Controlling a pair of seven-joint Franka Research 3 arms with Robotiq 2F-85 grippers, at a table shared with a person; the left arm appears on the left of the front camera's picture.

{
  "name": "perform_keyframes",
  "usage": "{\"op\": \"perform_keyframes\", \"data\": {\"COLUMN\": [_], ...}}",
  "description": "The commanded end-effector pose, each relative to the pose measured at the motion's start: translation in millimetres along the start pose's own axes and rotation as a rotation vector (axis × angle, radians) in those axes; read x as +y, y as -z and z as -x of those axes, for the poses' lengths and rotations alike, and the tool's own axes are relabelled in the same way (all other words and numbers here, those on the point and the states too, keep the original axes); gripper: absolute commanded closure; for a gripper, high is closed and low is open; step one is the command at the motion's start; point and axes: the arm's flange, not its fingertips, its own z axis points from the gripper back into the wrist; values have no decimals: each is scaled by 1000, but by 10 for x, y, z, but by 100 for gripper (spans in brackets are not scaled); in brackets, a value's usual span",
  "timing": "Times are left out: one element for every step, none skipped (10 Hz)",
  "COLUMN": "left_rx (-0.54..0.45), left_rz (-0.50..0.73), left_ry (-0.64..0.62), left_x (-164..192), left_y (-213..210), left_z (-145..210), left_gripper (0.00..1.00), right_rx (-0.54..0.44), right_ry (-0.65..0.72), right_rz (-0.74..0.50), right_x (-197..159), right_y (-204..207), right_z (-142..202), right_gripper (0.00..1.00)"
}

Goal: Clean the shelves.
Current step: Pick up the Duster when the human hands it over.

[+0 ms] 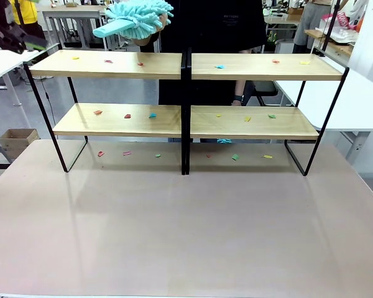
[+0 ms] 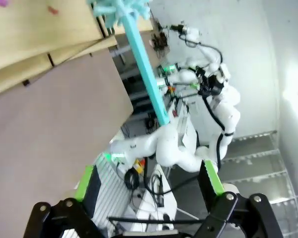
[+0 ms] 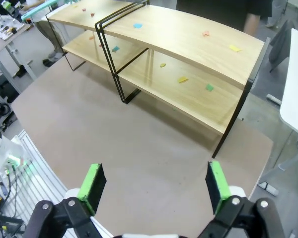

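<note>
The shelves [image 1: 112, 64] stand across the far half of the beige table [image 1: 186, 230], with small coloured paper scraps [image 1: 152, 115] lying on their boards and on the tabletop beneath. A person's hand holds a teal fluffy duster [image 1: 137, 18] above the upper left board, its handle pointing left. In the left wrist view the duster's handle [image 2: 146, 74] runs toward my left gripper [image 2: 149, 181], which is open and apart from it, beside a corner of the shelves [image 2: 39, 29]. My right gripper [image 3: 155, 183] hangs open over the table, facing the shelves [image 3: 188, 39], with nothing between its fingers.
A person in black [image 1: 217, 25] stands behind the shelves. A cardboard box [image 1: 18, 138] sits on the floor at the left. White tables [image 1: 360, 99] flank the workspace. The near half of the tabletop [image 3: 114, 139] is bare.
</note>
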Motion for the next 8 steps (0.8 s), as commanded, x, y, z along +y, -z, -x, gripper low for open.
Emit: {"op": "perform_keyframes", "data": {"left_rx": [99, 124, 127, 117, 65, 18, 4, 13], "left_rz": [22, 31, 24, 67, 121, 175, 215, 211], "left_ry": [-69, -98, -128, -146, -146, -149, -153, -158], "left_x": [127, 170, 217, 231, 294, 320, 354, 374], "left_y": [268, 395, 441, 484, 558, 630, 695, 794], "left_z": [-132, -284, -452, -659, -854, -1024, -1140, -1223], "left_gripper": [0, 0, 0, 0, 0, 0, 0, 0], "right_rx": [-5, -5, -5, -5, -5, -5, -5, -5], "right_ry": [-12, -12, -12, -12, -12, -12, -12, -12], "right_rz": [-4, -4, -4, -4, -4, -4, -4, -4], "right_x": [-18, -18, -18, -18, -18, -18, -18, -18], "right_y": [8, 8, 8, 8, 8, 8, 8, 8], "right_z": [9, 9, 9, 9, 9, 9, 9, 9], "right_gripper": [0, 0, 0, 0, 0, 0, 0, 0]}}
